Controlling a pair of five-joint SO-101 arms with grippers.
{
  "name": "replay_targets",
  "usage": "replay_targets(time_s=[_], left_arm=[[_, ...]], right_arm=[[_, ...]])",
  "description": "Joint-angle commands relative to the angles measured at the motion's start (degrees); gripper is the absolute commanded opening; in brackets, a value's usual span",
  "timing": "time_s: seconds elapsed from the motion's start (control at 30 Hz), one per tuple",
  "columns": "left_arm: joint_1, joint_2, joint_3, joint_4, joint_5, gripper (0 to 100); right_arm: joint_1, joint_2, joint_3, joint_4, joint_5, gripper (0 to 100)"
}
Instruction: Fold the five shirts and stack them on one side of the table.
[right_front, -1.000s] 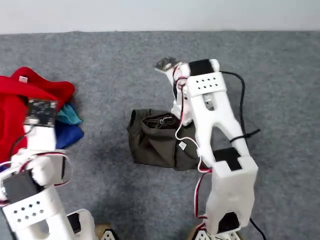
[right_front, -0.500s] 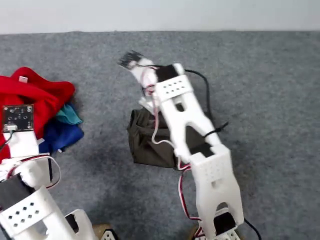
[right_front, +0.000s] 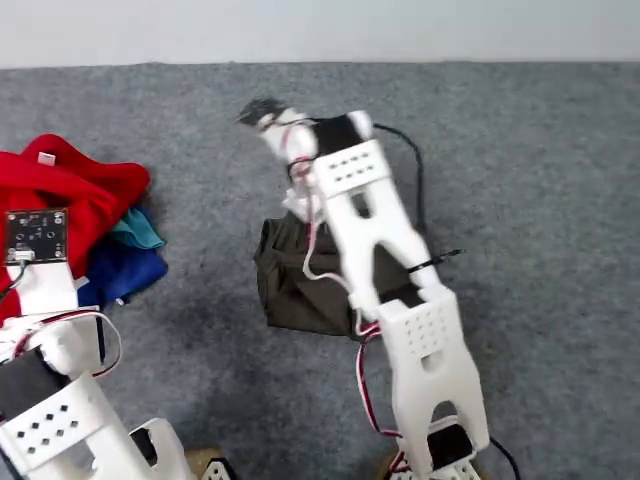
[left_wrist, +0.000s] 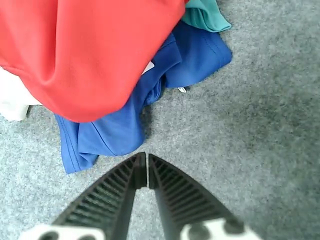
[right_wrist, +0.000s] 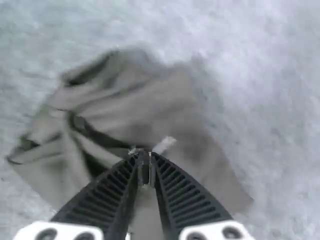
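A crumpled dark olive shirt (right_front: 290, 285) lies mid-table on the grey carpet. The right arm (right_front: 370, 220) stretches over it. In the right wrist view my right gripper (right_wrist: 144, 162) is shut, hovering above the olive shirt (right_wrist: 135, 100) near its white tag (right_wrist: 162, 145). At the left edge is a pile: a red shirt (right_front: 70, 185) on top, with a blue shirt (right_front: 135, 270) and a teal shirt (right_front: 140, 230) under it. My left gripper (left_wrist: 147, 172) is shut with nothing in it, over bare carpet just short of the blue shirt (left_wrist: 120, 125) and red shirt (left_wrist: 85, 50).
A bit of white cloth (left_wrist: 12, 102) pokes out from under the red shirt. The left arm (right_front: 50, 290) stands at the table's near left corner. Bare grey carpet (right_front: 540, 200) spreads right of the right arm and behind the olive shirt.
The right arm has swung to the left over the olive shirt and is still moving. The left arm has shifted left, toward the red pile.
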Motion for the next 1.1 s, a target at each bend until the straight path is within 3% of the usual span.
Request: replay_targets(time_s=[0.0, 0.17, 0.43, 0.8, 0.9, 1.07], left_arm=[[-0.35, -0.88, -2.95, -0.97, 0.44, 2], [-0.35, -0.88, -2.95, -1.14, 0.44, 2], [-0.35, -0.88, -2.68, -1.05, 0.62, 2], [-0.26, -0.88, -2.51, -1.23, 0.62, 2], [-0.18, -0.88, -2.51, -1.23, 0.62, 2], [-0.18, -0.88, -2.51, -1.23, 0.62, 2]], right_arm=[[4.35, -3.47, 1.23, 2.59, 0.09, 1.0], [6.37, -9.01, 15.82, 2.59, 0.09, 1.0], [1.45, -11.74, 33.85, 2.33, 0.00, 1.0], [-18.59, -20.97, 35.60, 2.51, -3.60, 1.0], [-18.59, -25.80, 35.52, 2.42, -3.52, 1.0], [-9.98, -30.20, 35.43, 2.24, -3.34, 1.2]])
